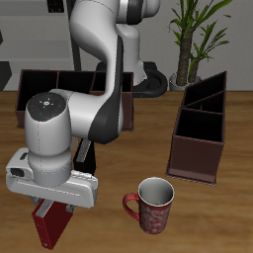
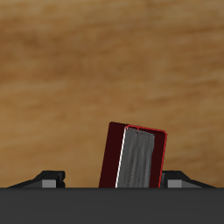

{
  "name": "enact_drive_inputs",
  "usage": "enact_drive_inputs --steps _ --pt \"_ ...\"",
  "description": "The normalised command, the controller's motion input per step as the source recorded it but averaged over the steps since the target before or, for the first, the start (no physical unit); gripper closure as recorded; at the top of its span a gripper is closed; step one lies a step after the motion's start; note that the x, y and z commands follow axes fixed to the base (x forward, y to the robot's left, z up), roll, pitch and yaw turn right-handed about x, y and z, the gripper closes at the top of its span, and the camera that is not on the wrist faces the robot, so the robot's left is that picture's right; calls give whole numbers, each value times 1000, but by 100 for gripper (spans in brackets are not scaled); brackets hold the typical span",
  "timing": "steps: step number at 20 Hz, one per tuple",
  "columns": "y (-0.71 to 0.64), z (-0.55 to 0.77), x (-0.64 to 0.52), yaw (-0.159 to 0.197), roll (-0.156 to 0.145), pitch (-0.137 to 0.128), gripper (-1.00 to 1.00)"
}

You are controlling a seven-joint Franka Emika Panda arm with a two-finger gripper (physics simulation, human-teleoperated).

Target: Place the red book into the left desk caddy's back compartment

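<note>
Straddling red book (image 1: 49, 225), gripper (image 1: 55, 209) still open around it; right fingertip contact hidden, book's base cropped.

Honestly, nothing readable anywhere here. The red book (image 2: 134, 157) shows a plain cover and pale page edges, no title. The mug (image 1: 152, 205) has a speckled pattern but no words, and the left desk caddy (image 1: 201, 126) carries no label or number.

A red patterned mug (image 1: 154, 205) stands upright near the wooden surface's (image 1: 119, 158) front edge, a second caddy (image 1: 49, 84) lies farther back, and a potted plant (image 1: 195, 35) stands behind.
</note>
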Motion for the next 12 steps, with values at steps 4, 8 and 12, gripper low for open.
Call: enact_drive_inputs --steps 4,8,12 --pt "-26 -114 24 -19 -8 13 100" --pt "32 -49 -17 -24 1 9 100" --pt "111 199 -71 0 0 -31 100"
